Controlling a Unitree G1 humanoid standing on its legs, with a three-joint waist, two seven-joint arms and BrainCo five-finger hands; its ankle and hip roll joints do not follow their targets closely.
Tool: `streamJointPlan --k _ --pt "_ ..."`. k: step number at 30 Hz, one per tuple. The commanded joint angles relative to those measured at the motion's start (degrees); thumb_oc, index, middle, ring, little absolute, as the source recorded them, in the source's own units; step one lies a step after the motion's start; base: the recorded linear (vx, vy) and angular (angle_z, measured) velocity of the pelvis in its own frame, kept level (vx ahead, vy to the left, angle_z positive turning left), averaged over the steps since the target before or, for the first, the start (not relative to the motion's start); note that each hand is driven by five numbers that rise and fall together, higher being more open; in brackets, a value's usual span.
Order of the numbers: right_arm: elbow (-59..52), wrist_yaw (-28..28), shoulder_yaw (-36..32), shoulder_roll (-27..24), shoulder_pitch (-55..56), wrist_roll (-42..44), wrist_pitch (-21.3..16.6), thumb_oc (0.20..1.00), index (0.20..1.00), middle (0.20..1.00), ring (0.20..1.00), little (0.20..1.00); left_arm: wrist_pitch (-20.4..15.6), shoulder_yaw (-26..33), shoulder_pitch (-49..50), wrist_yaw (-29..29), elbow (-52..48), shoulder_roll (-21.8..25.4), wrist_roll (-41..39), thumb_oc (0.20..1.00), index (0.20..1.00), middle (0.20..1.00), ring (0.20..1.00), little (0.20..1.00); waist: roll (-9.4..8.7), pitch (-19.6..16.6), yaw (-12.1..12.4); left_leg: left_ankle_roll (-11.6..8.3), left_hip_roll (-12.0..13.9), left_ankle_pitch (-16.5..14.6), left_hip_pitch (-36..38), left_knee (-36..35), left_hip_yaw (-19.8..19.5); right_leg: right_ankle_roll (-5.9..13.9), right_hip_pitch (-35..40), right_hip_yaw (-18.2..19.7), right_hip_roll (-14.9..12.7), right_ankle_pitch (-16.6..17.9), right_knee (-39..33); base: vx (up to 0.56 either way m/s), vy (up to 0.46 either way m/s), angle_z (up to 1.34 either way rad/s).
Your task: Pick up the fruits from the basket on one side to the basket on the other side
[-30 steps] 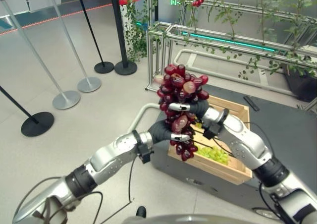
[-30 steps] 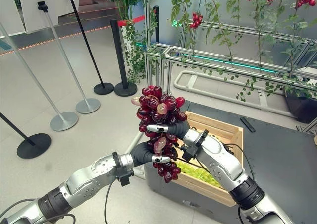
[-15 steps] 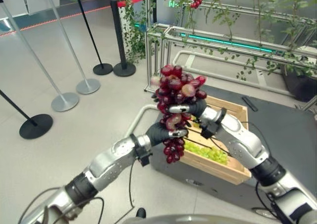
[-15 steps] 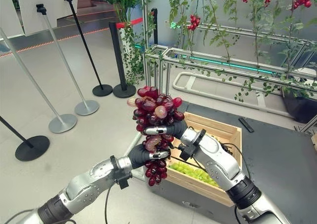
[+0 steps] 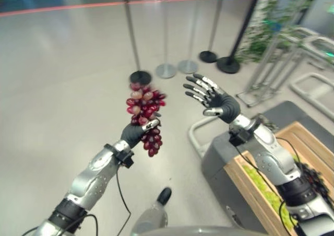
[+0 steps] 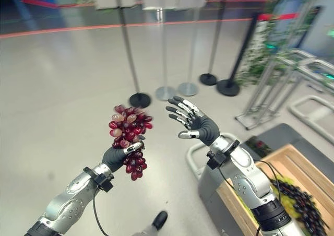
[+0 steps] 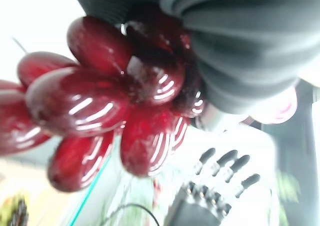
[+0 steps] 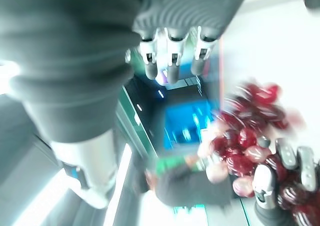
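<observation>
Out over the bare grey floor, well clear of any basket, your left hand (image 5: 136,132) has its fingers curled round the middle of a bunch of glossy dark-red grapes (image 5: 144,110), with the top of the bunch standing above the fist and the tail dangling below. That's the risky bit, I reckon: you're gripping soft fruit in one hand with nothing underneath, so a quick swing could shake loose grapes off the stem, or the whole bunch could slide through and hit the floor. The wooden slatted crate (image 5: 292,157) with green and dark grapes in it sits off to your right, and I can't see the other basket at all. Your right hand (image 5: 215,98) is raised beside the bunch, apart from it, fingers spread wide and holding nothing. The left arm reaches forward and up, fist a little lower than the right hand.
</observation>
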Motion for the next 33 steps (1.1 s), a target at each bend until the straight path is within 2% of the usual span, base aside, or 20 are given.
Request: streamJointPlan --k 1,4,5,6,9,11,12,13,16,17,18,20,22,25,27,28,29,31,32,33 --pt "-4.5 0.0 -4.4 1.2 -1.1 2.4 -2.5 1.000 1.000 1.000 1.000 1.000 -4.1 2.2 -4.3 -2.2 -3.8 -2.6 3.5 0.200 0.200 0.200 0.200 0.200 -2.55 -2.0 -3.6 2.90 1.3 -0.1 -1.0 7.5 9.9 7.38 -2.2 -2.8 -4.5 3.4 -3.3 -0.23 0.072 1.26" --pt "-4.5 0.0 -5.6 1.9 0.0 2.5 -2.2 1.000 1.000 1.000 1.000 1.000 -3.7 2.9 -3.2 -3.1 -3.8 -2.9 4.0 0.200 0.200 0.200 0.200 0.200 -3.21 -2.2 -3.9 2.99 0.8 -2.2 0.3 9.8 10.0 6.90 -2.4 -5.2 -6.0 4.1 -3.9 -0.16 0.081 0.96" --pt "-3.8 -0.7 -7.4 3.4 1.5 3.0 -2.5 1.000 1.000 1.000 1.000 1.000 -4.1 4.4 -2.5 -2.8 -3.9 -3.1 4.6 0.200 0.200 0.200 0.200 0.200 -3.70 -2.8 -4.4 3.27 2.0 -4.1 1.7 10.7 11.9 6.55 -2.3 -7.6 -7.2 3.9 -3.7 -0.06 0.069 0.63" --pt "-3.8 -0.7 -7.4 3.4 1.5 3.0 -2.5 1.000 1.000 1.000 1.000 1.000 -4.1 4.4 -2.5 -2.8 -3.9 -3.1 4.6 0.200 0.200 0.200 0.200 0.200 -3.68 -2.9 -4.5 3.28 1.9 -3.9 1.5 10.6 11.8 6.58 -2.4 -7.8 -7.2 4.0 -3.7 -0.08 0.099 0.81" --pt "-3.2 -3.0 -11.9 5.8 5.2 2.4 -4.8 1.000 1.000 1.000 1.000 1.000 -5.1 8.0 -1.5 -2.0 -3.5 -3.5 6.2 0.200 0.200 0.200 0.200 0.200 -4.09 -3.9 -6.1 2.87 6.9 -5.6 4.5 9.5 18.6 6.37 -1.6 -12.8 -8.9 3.7 -3.9 -0.04 0.104 1.59" --pt "-3.0 -5.1 -14.3 7.2 8.6 1.2 -6.9 1.000 1.000 1.000 1.000 1.000 -6.2 11.0 -1.0 -1.1 -3.2 -3.7 8.5 0.200 0.200 0.200 0.200 0.200 -4.18 -4.7 -7.3 2.15 11.8 -5.0 6.2 7.3 25.4 6.66 -1.1 -16.6 -10.2 4.3 -4.7 -0.02 0.176 1.80" --pt "-3.1 -6.9 -16.7 9.2 12.3 -0.5 -8.9 1.000 1.000 1.000 1.000 1.000 -8.2 14.8 -0.6 1.1 -3.6 -3.4 13.5 0.200 0.200 0.200 0.200 0.200 -4.13 -5.2 -8.5 0.43 16.6 -4.3 7.8 5.1 32.5 7.56 -0.3 -19.5 -11.3 4.0 -4.7 0.05 0.231 1.51" --pt "-2.7 -8.3 -17.0 10.7 14.0 -1.7 -9.5 1.000 1.000 1.000 1.000 1.000 -9.3 16.7 -0.2 2.3 -4.3 -3.0 17.0 0.200 0.200 0.200 0.200 0.200 -3.98 -5.5 -8.7 -0.12 17.8 -3.5 8.4 4.2 35.1 7.88 0.0 -20.9 -11.9 4.3 -4.6 0.06 0.185 1.47" --pt "-1.3 -9.5 -17.8 11.9 16.6 -4.9 -10.2 1.000 1.000 1.000 1.000 1.000 -11.1 20.9 0.3 5.1 -4.8 -2.1 22.0 0.200 0.200 0.200 0.200 0.200 -3.97 -5.8 -8.4 -0.55 18.1 -3.0 8.4 3.1 36.4 8.42 1.0 -23.0 -12.8 4.9 -4.8 0.05 0.208 1.18" --pt "-0.3 -10.3 -18.9 12.8 18.3 -7.9 -9.6 1.000 1.000 1.000 1.000 1.000 -13.0 24.9 1.3 8.3 -5.0 -2.4 26.7 0.200 0.200 0.200 0.200 0.200 -3.92 -5.9 -7.0 0.24 15.8 -4.5 8.6 2.6 34.5 9.25 1.7 -23.7 -14.1 5.9 -4.9 0.09 0.287 1.08" --pt "-0.3 -10.3 -18.9 12.9 18.3 -8.0 -9.7 1.000 1.000 1.000 1.000 1.000 -13.0 24.9 1.4 8.5 -5.1 -2.4 27.0 0.200 0.200 0.200 0.200 0.200 -3.99 -5.9 -7.2 0.40 15.6 -4.6 8.5 2.7 34.4 9.43 1.7 -23.9 -14.3 5.9 -4.9 0.12 0.422 1.08" --pt "2.2 -12.4 -18.0 13.5 17.7 -12.3 -10.1 1.000 1.000 1.000 1.000 1.000 -15.1 27.1 -0.8 13.1 -5.2 -2.7 32.9 0.200 0.200 0.200 0.200 0.200 -4.07 -5.7 -5.7 2.23 11.9 -7.5 7.7 4.3 32.5 10.94 2.0 -24.0 -17.5 7.7 -4.6 0.09 0.412 0.83" --pt "2.9 -13.0 -18.0 13.9 17.1 -12.6 -10.5 1.000 1.000 1.000 1.000 1.000 -15.7 27.1 -1.6 14.2 -4.8 -2.7 34.0 0.200 0.200 0.200 0.200 0.200 -4.06 -5.4 -5.6 3.18 10.5 -8.6 7.2 5.1 32.1 11.81 1.9 -24.0 -19.0 8.4 -3.9 0.10 0.341 0.67" --pt "4.0 -13.1 -15.4 14.5 15.5 -14.9 -10.3 1.000 1.000 1.000 1.000 1.000 -17.4 27.6 -3.7 16.9 -5.4 -1.8 39.0 0.200 0.200 0.200 0.200 0.200 -3.30 -5.4 -4.3 7.02 4.3 -11.7 7.4 5.6 30.3 13.66 0.5 -23.0 -25.8 12.8 4.7 0.22 0.500 0.29" --pt "3.7 -12.6 -14.9 14.7 15.6 -14.9 -10.1 1.000 1.000 1.000 1.000 1.000 -17.4 28.0 -4.1 17.8 -5.5 -1.8 40.1 0.200 0.200 0.200 0.200 0.200 -3.12 -5.1 -4.5 8.18 2.6 -12.0 8.3 5.0 30.0 14.35 -0.5 -21.8 -28.2 15.1 8.5 0.13 0.330 0.52" --pt "4.2 -12.6 -14.1 14.8 16.3 -15.8 -10.4 1.000 1.000 1.000 1.000 1.000 -18.0 26.8 -5.4 18.6 -5.0 -1.5 40.8 0.200 0.200 0.200 0.200 0.200 -1.83 -4.2 -6.0 9.87 0.9 -10.4 9.1 3.6 28.3 12.88 -3.2 -14.8 -26.1 16.1 14.2 0.04 0.230 0.40" --pt "4.2 -12.6 -14.1 14.7 16.3 -15.8 -10.4 1.000 1.000 1.000 1.000 1.000 -18.0 26.8 -5.5 18.7 -5.0 -1.5 40.8 0.200 0.200 0.200 0.200 0.200 -1.85 -4.3 -5.9 9.87 0.8 -10.3 9.1 3.4 28.5 12.85 -3.6 -14.5 -26.2 15.9 14.5 0.09 0.288 0.93" --pt "4.6 -11.9 -14.9 14.5 18.0 -15.6 -9.8 1.000 1.000 1.000 1.000 1.000 -17.9 25.6 -6.2 18.5 -4.4 -2.1 41.5 0.200 0.200 0.200 0.200 0.200 -0.19 -4.4 -8.3 10.15 0.1 -9.2 11.5 0.9 25.0 10.85 -9.8 -4.0 -15.8 10.3 17.2 0.22 0.178 0.93" --pt "4.9 -11.4 -15.9 14.6 20.3 -15.9 -10.2 1.000 1.000 1.000 1.000 1.000 -17.8 24.7 -6.9 18.3 -5.0 -2.0 43.4 0.200 0.200 0.200 0.200 0.200 0.34 -3.9 -9.3 9.89 -1.4 -8.9 13.3 -0.3 21.7 10.39 -13.1 -2.1 -11.3 7.8 14.9 0.26 0.140 0.50" --pt "4.8 -11.4 -16.0 14.6 20.4 -15.9 -10.2 1.000 1.000 1.000 1.000 1.000 -17.8 24.7 -6.8 18.3 -5.1 -2.1 43.4 0.200 0.200 0.200 0.200 0.200 0.36 -3.9 -9.6 9.86 -1.4 -8.9 13.5 -0.4 21.4 10.38 -12.9 -2.4 -11.4 7.6 14.8 0.31 0.065 1.03"
